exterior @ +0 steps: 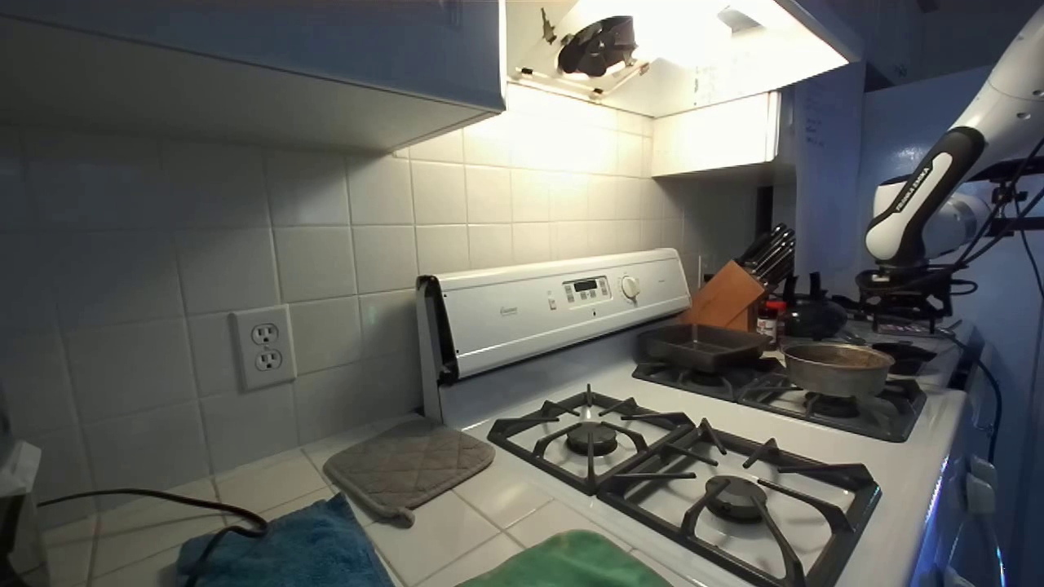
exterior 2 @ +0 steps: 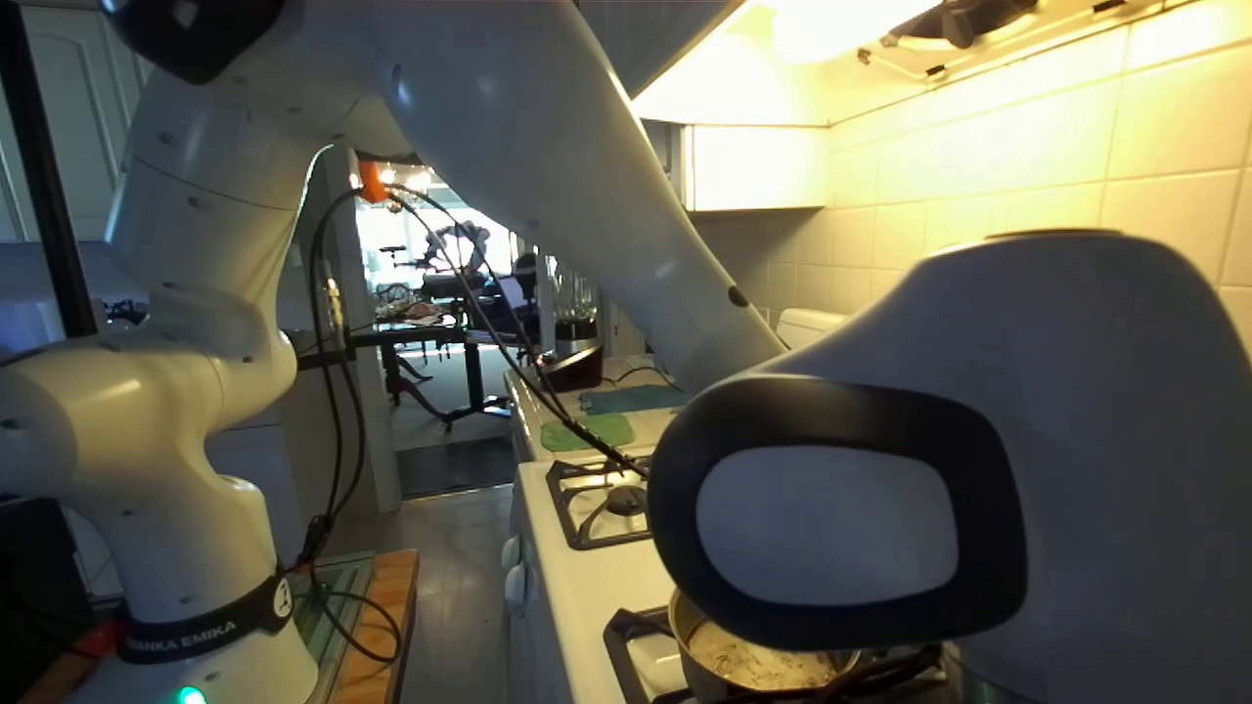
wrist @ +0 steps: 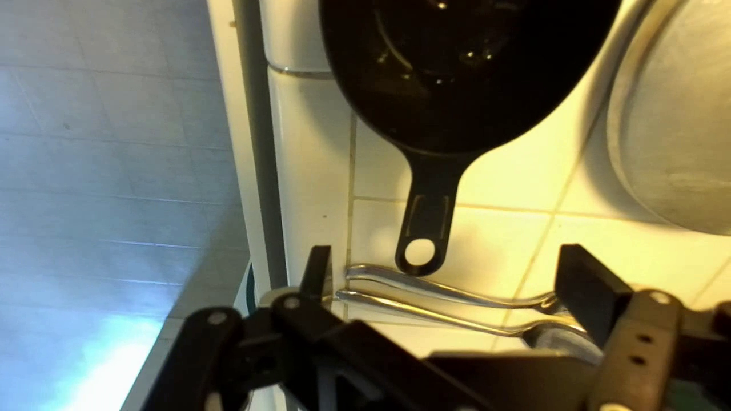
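Observation:
My gripper [wrist: 448, 271] is open and empty in the wrist view, above the white tiled counter. A small black skillet [wrist: 468, 85] lies ahead of it. The holed end of the skillet's handle [wrist: 428, 222] points back between the two fingertips, touching neither. Two shiny metal utensils with long handles, a spoon [wrist: 434, 314] and another [wrist: 440, 291], lie crosswise below the gripper; their right ends are partly hidden by the right finger. In an exterior view the gripper [exterior: 905, 319] points down over the counter beyond the stove. The gripper is out of frame in the other exterior view.
A round metal item [wrist: 679, 148] lies right of the skillet. The counter's edge [wrist: 251, 142] drops to the floor at left. The stove [exterior: 571, 318] carries a metal pot [exterior: 840, 375] and a dark square pan [exterior: 701, 346]. A knife block [exterior: 722, 297] and red-lidded jar [exterior: 768, 322] stand behind.

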Robot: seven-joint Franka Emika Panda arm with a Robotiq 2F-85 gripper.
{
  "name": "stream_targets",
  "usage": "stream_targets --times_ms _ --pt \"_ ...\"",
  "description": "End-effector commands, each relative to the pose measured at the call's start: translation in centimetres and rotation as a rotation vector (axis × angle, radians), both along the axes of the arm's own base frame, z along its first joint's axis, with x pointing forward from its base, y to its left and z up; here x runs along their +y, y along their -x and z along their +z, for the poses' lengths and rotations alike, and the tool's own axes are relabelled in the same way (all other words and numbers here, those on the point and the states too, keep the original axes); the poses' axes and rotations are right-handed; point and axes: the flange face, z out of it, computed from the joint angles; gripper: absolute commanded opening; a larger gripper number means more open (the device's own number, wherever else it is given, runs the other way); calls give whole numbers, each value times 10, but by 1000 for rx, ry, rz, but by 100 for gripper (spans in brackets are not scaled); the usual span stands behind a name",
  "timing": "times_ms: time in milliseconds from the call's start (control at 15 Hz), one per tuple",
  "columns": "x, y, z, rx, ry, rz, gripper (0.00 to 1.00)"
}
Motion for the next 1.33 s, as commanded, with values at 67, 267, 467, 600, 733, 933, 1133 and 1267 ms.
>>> stream_targets --times_ms 67,267,467,600,733,933,1133,1267 --pt "-16 -3 12 112 -30 134 100" --pt "-24 -5 17 168 -27 227 100" --pt "-31 -12 20 187 -14 337 100" --pt "-36 -18 18 214 4 378 100" --pt "-27 -12 21 181 -10 340 100" --pt "-27 -12 21 182 -10 340 100" --pt "-27 -12 21 182 -10 340 100" --pt "-21 -15 20 176 11 377 100"
